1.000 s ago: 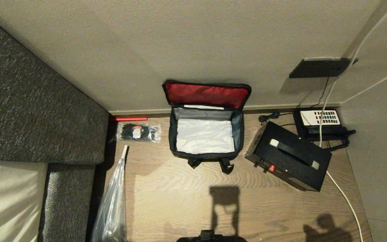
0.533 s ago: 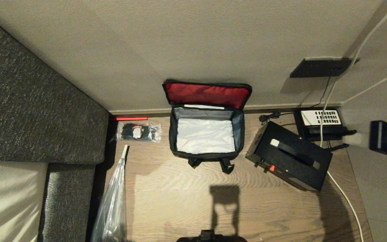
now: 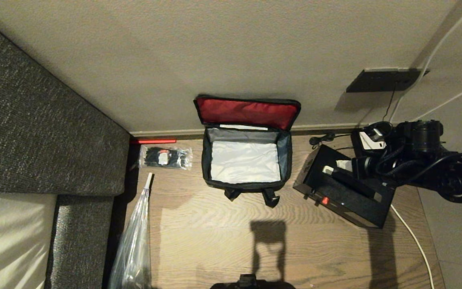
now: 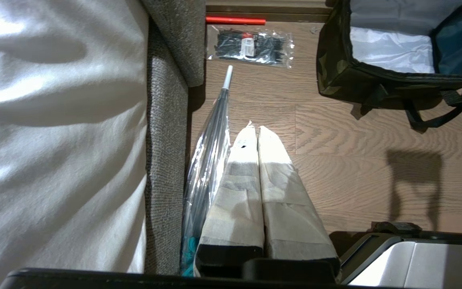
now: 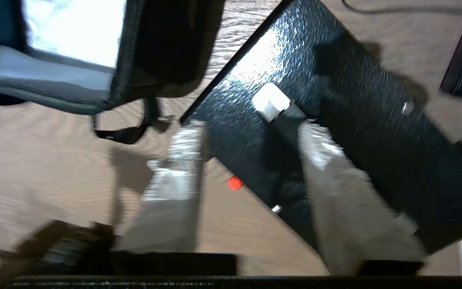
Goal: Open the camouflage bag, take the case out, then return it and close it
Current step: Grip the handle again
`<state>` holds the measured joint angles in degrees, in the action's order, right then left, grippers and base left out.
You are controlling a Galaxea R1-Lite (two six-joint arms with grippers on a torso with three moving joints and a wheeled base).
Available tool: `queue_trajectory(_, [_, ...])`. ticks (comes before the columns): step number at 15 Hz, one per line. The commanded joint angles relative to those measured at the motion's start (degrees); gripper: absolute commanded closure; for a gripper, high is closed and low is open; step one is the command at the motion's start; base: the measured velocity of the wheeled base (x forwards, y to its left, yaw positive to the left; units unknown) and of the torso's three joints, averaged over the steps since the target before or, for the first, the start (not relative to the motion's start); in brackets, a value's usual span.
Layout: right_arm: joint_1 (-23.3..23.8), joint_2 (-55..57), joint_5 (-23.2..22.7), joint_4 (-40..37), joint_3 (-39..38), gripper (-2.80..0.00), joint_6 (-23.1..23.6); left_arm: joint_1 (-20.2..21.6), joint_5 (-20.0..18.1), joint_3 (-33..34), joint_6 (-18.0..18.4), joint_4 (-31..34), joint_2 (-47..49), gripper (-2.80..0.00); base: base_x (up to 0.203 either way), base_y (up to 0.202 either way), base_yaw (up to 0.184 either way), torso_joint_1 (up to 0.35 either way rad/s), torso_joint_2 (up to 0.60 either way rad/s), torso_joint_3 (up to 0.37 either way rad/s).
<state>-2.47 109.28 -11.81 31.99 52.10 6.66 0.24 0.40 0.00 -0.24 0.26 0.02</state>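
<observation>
Head view – bag: the camouflage bag (image 3: 247,160) stands against the wall with its red-lined lid folded back and its silvery interior bare.
Head view – case: the case (image 3: 341,192) lies on the wooden floor (image 3: 215,233) just beside the bag, on the robot's right, handle up, red button facing the robot.
Head view – right arm: the right gripper (image 3: 349,165) hangs over the case's handle end nearest the bag; a black telephone (image 3: 369,140) sits beyond the case, partly hidden.
Left wrist view – left gripper: the left gripper (image 4: 258,130) is parked well apart from the bag on its other side, fingers pressed together, grasping nothing, beside a plastic-wrapped umbrella (image 4: 211,152); a packet of cable ties (image 4: 251,45) lies near the bag.
Right wrist view – right gripper: fingers (image 5: 179,168) spread apart and empty, straddling the case's handle (image 5: 285,114) from above.
Progress: opening and removal look done; the return is only starting, with the handle not yet grasped. Putting the case back and closing the lid remain.
</observation>
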Motion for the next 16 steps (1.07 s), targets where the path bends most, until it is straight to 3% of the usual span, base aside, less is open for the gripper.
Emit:
queue_trajectory(1, [-0.1,0.9,0.2,-3.4,0.4,-2.8,2.2,0.0,0.0,0.2,0.0,0.0,-0.1,0.0,0.0,0.0,0.0,0.0,0.0,0.0])
queue_trajectory(3, [-0.1,0.2,1.9,-4.7,-1.9,-2.8,7.6,0.0,0.0,0.2,0.0,0.0,-0.1,0.0,0.0,0.0,0.0,0.0,0.0,0.0])
queue_trajectory(4, [-0.1,0.4,2.2,-4.4,-2.1,-2.8,7.9,0.0,0.0,0.2,0.0,0.0,-0.1,0.0,0.0,0.0,0.0,0.0,0.0,0.0])
queue_trajectory(5, [-0.1,0.9,5.7,-3.1,-2.9,-2.8,10.0,0.0,0.0,0.2,0.0,0.0,-0.1,0.0,0.0,0.0,0.0,0.0,0.0,0.0])
queue_trajectory(7, [-0.5,2.8,25.1,2.6,-5.4,-2.8,17.0,0.0,0.0,0.2,0.0,0.0,-0.1,0.0,0.0,0.0,0.0,0.0,0.0,0.0])
queue_trajectory(8, [-0.8,3.5,31.7,8.3,-7.7,-2.8,22.7,0.0,0.0,0.2,0.0,0.0,-0.1,0.0,0.0,0.0,0.0,0.0,0.0,0.0])
queue_trajectory(10, [-1.0,4.9,34.0,26.0,-13.6,-2.8,40.3,0.0,0.0,0.2,0.0,0.0,-0.1,0.0,0.0,0.0,0.0,0.0,0.0,0.0])
queue_trajectory(11, [-1.0,6.4,34.1,33.4,-16.1,-2.8,47.3,0.0,0.0,0.2,0.0,0.0,-0.1,0.0,0.0,0.0,0.0,0.0,0.0,0.0])
queue_trajectory(12, [-1.0,9.4,34.2,39.0,-17.7,-2.8,51.3,0.0,0.0,0.2,0.0,0.0,-0.1,0.0,0.0,0.0,0.0,0.0,0.0,0.0])
queue_trajectory(14, [-1.1,13.9,34.9,45.6,-19.9,-2.8,53.2,0.0,0.0,0.2,0.0,0.0,-0.1,0.0,0.0,0.0,0.0,0.0,0.0,0.0])
queue_trajectory(16, [-1.2,14.2,35.3,46.5,-20.7,-2.8,54.1,0.0,0.0,0.2,0.0,0.0,-0.1,0.0,0.0,0.0,0.0,0.0,0.0,0.0])
